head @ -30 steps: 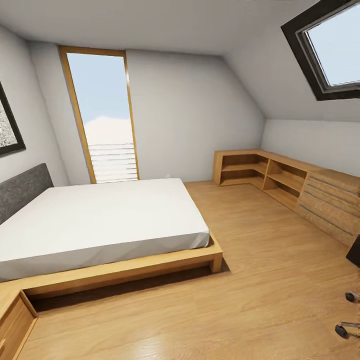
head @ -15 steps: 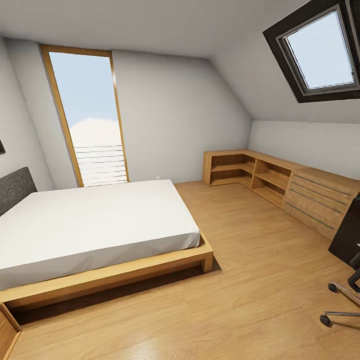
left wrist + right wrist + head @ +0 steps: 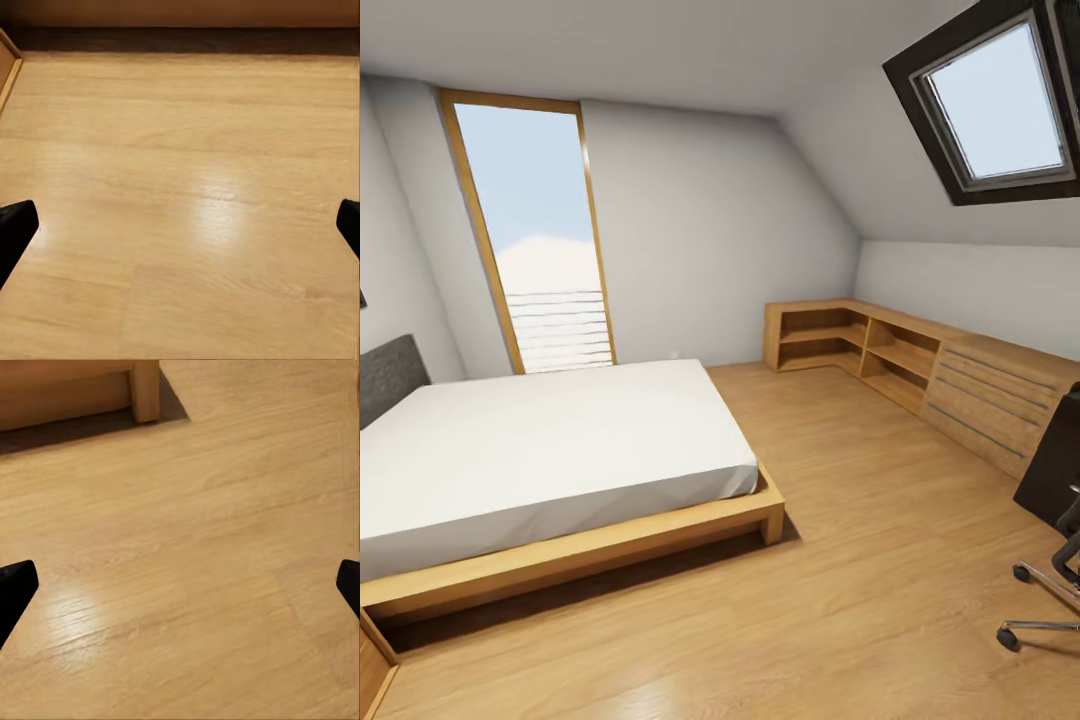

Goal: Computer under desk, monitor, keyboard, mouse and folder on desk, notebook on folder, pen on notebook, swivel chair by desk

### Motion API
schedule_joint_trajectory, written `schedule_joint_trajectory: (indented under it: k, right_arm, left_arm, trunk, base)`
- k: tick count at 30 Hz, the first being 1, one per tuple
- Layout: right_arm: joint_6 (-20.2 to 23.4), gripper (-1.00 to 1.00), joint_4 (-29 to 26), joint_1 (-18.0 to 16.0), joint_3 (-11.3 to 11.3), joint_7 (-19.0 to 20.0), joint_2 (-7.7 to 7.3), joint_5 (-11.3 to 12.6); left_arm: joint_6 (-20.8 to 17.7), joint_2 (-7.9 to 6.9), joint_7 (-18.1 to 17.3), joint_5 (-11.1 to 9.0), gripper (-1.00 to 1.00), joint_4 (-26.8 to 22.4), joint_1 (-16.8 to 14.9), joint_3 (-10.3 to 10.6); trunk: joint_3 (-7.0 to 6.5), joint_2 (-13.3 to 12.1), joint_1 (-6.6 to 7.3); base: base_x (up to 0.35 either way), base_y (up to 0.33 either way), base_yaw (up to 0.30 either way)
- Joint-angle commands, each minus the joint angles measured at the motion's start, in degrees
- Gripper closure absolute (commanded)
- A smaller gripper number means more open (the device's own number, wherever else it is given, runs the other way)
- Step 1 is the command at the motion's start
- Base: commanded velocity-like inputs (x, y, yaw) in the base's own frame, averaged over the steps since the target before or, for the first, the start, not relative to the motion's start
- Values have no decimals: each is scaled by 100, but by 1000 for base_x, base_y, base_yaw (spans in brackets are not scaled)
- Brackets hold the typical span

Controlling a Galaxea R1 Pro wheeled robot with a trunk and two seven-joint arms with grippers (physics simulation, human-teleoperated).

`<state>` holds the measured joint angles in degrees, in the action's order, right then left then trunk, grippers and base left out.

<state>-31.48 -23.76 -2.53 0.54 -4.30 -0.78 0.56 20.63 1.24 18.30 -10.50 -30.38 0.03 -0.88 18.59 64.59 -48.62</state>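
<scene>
I am in the bedroom, facing the low wooden bed (image 3: 560, 470) with its white mattress. At the head view's right edge stands a black end panel of the desk (image 3: 1052, 470). In front of it, the swivel chair's chrome base legs and black casters (image 3: 1040, 605) poke into view; its seat is out of view. My left gripper (image 3: 180, 225) hangs open over bare wood floor, its black fingertips (image 3: 15, 232) far apart. My right gripper (image 3: 180, 585) is open too, above the floor near the bed frame's corner leg (image 3: 146, 390). The computer, monitor, keyboard, mouse, folder, notebook and pen are out of view.
Low light-wood shelving (image 3: 900, 355) runs along the right wall under the skylight (image 3: 1000, 100). A tall window (image 3: 535, 230) is at the back left. A wooden bedside unit (image 3: 372, 670) sits at the bottom left corner. Wood floor (image 3: 840, 560) stretches between bed and shelving.
The whole head view has swung to the right over the last second, bringing the desk panel and chair base further in; this is camera motion. It has barely shifted in the last half second.
</scene>
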Motion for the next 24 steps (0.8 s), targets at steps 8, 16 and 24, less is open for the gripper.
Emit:
schedule_joint_trajectory:
  k: [8, 16, 24]
  right_arm:
    - [20, -100, -140, -139, -9, 29, 117, -7]
    - [19, -100, 360, -183, -22, 39, 128, -18]
    - [32, -100, 391, -186, -39, 55, 137, -29]
  left_arm:
    - [-728, -9, 169, -159, -100, -69, 1, -7]
    - [-65, -31, 206, -186, -100, 196, 4, -30]
    - [92, 18, 184, -150, -100, 510, 5, 34]
  trunk:
    - [6, 4, 0]
    - [-6, 4, 0]
    - [-10, 4, 0]
  base:
    - [0, 0, -215]
    - [0, 0, -241]
    - [0, 0, -287]
